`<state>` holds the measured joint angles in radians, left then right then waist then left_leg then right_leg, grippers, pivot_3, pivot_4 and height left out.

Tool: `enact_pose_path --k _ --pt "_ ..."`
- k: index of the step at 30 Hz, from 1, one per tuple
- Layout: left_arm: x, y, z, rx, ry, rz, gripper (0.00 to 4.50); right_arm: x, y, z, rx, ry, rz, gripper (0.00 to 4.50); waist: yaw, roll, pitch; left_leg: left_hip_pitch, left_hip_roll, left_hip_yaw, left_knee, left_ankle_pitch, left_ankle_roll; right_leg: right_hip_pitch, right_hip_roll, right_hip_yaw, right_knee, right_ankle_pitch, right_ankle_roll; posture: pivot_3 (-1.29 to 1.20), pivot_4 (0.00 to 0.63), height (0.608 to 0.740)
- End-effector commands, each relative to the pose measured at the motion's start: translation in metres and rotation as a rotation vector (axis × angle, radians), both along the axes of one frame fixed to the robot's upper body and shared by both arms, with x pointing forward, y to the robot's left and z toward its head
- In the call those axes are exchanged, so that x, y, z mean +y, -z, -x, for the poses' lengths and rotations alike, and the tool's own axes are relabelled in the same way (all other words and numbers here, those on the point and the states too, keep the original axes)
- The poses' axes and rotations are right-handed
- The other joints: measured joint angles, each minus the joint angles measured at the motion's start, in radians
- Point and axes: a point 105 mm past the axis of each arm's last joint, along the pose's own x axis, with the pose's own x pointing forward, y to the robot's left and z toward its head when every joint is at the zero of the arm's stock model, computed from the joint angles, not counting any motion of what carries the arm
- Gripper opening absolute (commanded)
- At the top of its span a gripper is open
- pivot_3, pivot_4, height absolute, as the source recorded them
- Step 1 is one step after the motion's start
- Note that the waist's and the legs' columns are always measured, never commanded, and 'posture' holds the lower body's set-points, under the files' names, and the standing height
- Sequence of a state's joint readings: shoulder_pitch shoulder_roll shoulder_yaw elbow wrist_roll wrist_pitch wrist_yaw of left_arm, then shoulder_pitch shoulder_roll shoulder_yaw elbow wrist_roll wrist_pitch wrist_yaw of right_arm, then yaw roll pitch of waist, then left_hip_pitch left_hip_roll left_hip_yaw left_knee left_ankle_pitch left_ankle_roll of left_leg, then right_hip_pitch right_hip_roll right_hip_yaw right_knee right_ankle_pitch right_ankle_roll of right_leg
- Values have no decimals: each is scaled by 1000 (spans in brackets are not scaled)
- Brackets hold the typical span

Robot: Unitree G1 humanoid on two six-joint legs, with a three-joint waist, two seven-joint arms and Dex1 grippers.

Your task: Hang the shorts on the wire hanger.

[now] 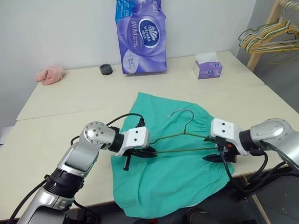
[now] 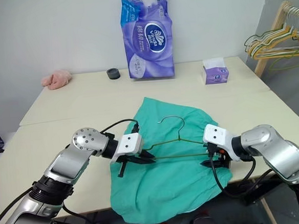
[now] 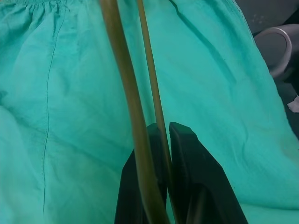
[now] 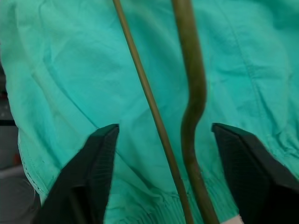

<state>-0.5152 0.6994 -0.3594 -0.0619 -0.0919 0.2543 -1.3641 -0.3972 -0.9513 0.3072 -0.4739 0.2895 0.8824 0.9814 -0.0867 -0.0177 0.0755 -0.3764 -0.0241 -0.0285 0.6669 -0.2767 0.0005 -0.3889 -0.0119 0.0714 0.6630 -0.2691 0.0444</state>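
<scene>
At the far left of the table [image 1: 47, 119] we see a small pink cloth [image 1: 50, 74] near the back edge, and to its right a small black ring-shaped object [image 1: 106, 69]. Nearer to us, our left gripper [image 1: 148, 153] reaches in from the left over the shorts [image 1: 164, 177], its fingers pressed together on the left end of the wire hanger [image 1: 184, 136]. Through the left wrist view we see the two black fingers [image 3: 196, 177] shut on the thin wire, with the hanger's two strands running away from them over the teal cloth.

The shorts lie spread flat on the front half of the table, in the middle, with part of the cloth draping over the front edge. The wire hanger sits over them, hook pointing toward the back of the table, its long bar running from one gripper to the other.

Behind the shorts a tall purple tissue pack [image 1: 141, 33] stands against the wall, and further right a small purple tissue box [image 1: 208, 67] rests on the table.

At the hanger's right end sits our right gripper [image 1: 215, 157]. In the right wrist view its fingers [image 4: 96, 163] stand well apart, one on each side of the hanger's two strands, not touching them.

At the far right, a wooden rack [image 1: 271, 16] holds more hangers [image 1: 267, 34].
</scene>
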Motion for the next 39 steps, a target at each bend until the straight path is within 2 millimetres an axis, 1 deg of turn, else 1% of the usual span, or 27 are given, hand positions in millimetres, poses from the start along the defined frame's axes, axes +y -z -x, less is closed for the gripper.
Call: enact_pose_path --k 1,7,11,14,16,17,20,22,24,29,32,34,35,37,39 --pt "-4 -8 2 -52 37 -4 0 2 -6 1 -5 -25 10 2157 0 0 0 0 0 0 0 0 0 0 0 0 0 0 0 -116 55 740" --pt "-4 -7 3 -54 40 -8 0 3 -4 4 27 -24 14 25 0 0 0 0 0 0 0 0 0 0 0 0 0 0 0 -116 55 740" --pt "-6 -7 1 -64 33 6 0 3 -3 6 33 -28 15 8 0 0 0 0 0 0 0 0 0 0 0 0 0 0 0 -118 54 740" --pt "-10 -8 -1 -40 4 52 0 4 -4 6 30 -30 12 8 0 0 0 0 0 0 0 0 0 0 0 0 0 0 0 -118 53 740" --pt "-12 -9 0 -16 -6 81 667 5 -5 6 29 -29 8 0 0 0 0 0 0 0 0 0 0 0 0 0 0 0 0 -121 52 740" --pt "-13 -10 1 -5 -7 93 861 5 -5 6 27 -29 6 0 0 0 0 0 0 0 0 0 0 0 0 0 0 0 0 -121 52 740" --pt "-15 -14 -1 -3 -28 131 1755 5 -6 6 25 -26 4 0 0 0 0 0 0 -1 0 0 0 0 0 0 0 0 0 -120 50 740" --pt "-16 -23 -11 -24 -90 195 2384 2 -6 6 25 -18 1 0 0 0 0 0 0 -1 0 0 0 0 0 0 0 0 0 -123 49 740" --pt "-12 -32 -25 -29 -167 251 2925 -1 -7 7 28 -2 -4 0 1 0 0 -1 0 -1 1 0 0 0 -1 0 0 0 0 -123 49 740" --pt "25 -58 -78 -123 -458 362 2925 -22 -7 10 52 114 -31 0 3 0 0 -3 0 -5 4 0 0 0 -1 -2 1 0 0 -124 52 740" --pt "42 -63 -90 -137 -548 399 2925 -38 -7 17 64 215 -62 0 3 0 0 -3 -1 -5 4 0 0 0 -1 -2 0 0 0 -130 55 740" --pt "49 -58 -88 -90 -562 405 2925 -52 -6 25 90 317 -107 0 4 -2 0 -4 -1 -7 3 0 0 0 -2 -3 0 1 -1 -137 58 740" --pt "46 -52 -81 -44 -528 393 2925 -59 -5 31 107 361 -126 0 4 -2 0 -5 -1 -8 3 0 0 0 -2 -4 0 3 -4 -142 59 740" --pt "38 -40 -63 63 -441 365 2925 -70 -3 39 137 448 -165 0 2 -1 0 -5 -1 -9 2 -1 -1 0 -2 -5 0 3 -4 -151 63 740" --pt "31 -33 -47 141 -369 351 2925 -83 0 48 165 535 -191 0 2 -1 0 -4 -2 -8 2 -1 -1 0 -2 -4 0 3 -4 -156 65 740"
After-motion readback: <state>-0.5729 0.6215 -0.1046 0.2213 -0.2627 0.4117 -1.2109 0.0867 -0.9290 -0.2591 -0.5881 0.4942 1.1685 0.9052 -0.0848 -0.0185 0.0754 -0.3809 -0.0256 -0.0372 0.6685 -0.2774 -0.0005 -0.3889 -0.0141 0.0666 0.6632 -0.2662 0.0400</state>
